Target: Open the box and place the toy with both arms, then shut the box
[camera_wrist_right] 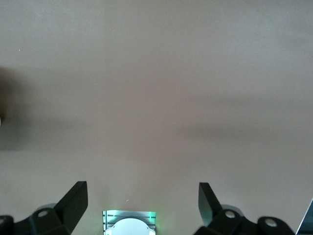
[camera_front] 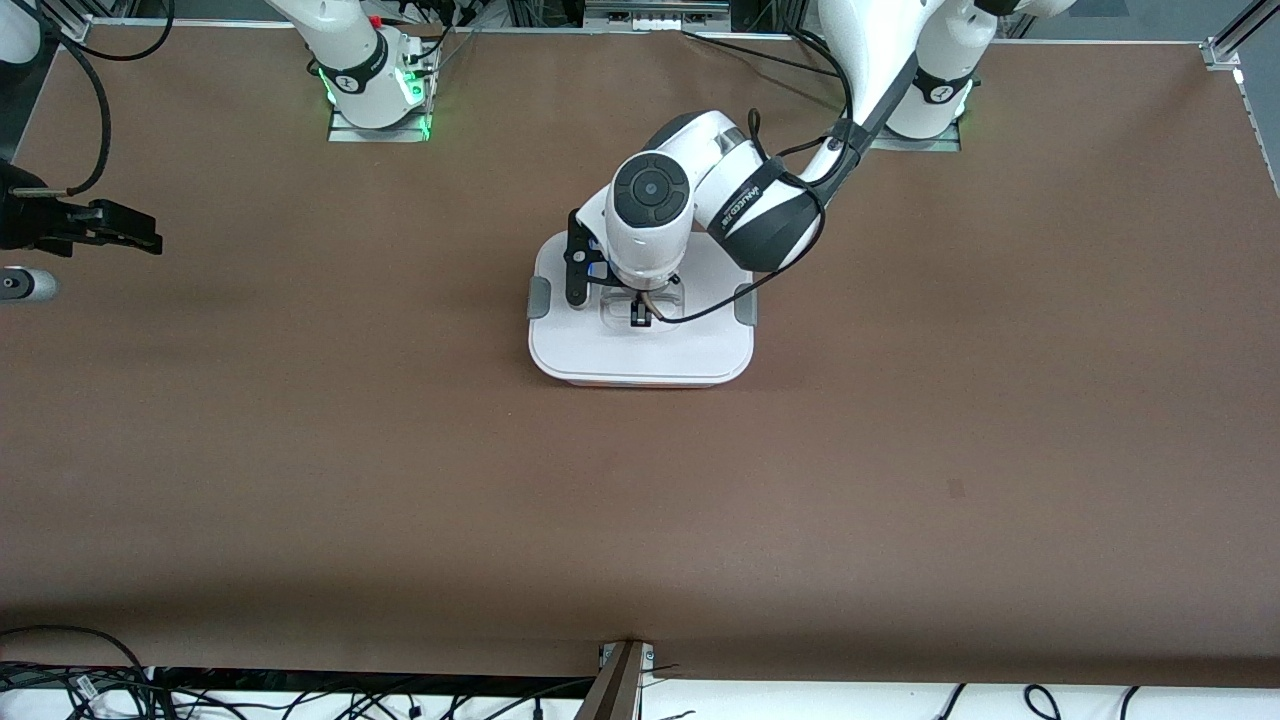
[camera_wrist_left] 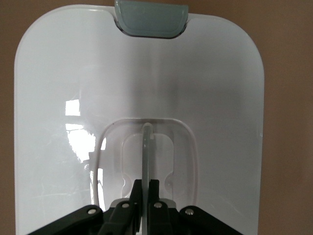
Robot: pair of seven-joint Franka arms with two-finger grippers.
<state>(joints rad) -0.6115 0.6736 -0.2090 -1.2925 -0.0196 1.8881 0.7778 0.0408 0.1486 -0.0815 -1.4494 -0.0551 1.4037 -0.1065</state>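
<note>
The box [camera_front: 640, 350] stands mid-table with its white lid on and a grey clip [camera_front: 539, 297] at each end. Only a thin pink strip of the tub shows under the lid's near edge. My left gripper [camera_front: 640, 315] is down on the lid's middle, shut on the clear handle [camera_wrist_left: 146, 147]. The left wrist view shows the fingers [camera_wrist_left: 138, 192] pinching the upright handle, with the lid [camera_wrist_left: 63, 73] and one clip [camera_wrist_left: 150, 19] ahead. My right gripper [camera_front: 140, 232] waits open and empty at the right arm's end of the table, also seen in the right wrist view [camera_wrist_right: 143, 193]. The toy is out of view.
A grey cylinder [camera_front: 25, 285] beside the right gripper is part of the right arm. The right arm's base [camera_front: 375, 80] glows green at the table's robot edge and also shows in the right wrist view [camera_wrist_right: 128, 223]. Cables lie along the near edge [camera_front: 200, 700].
</note>
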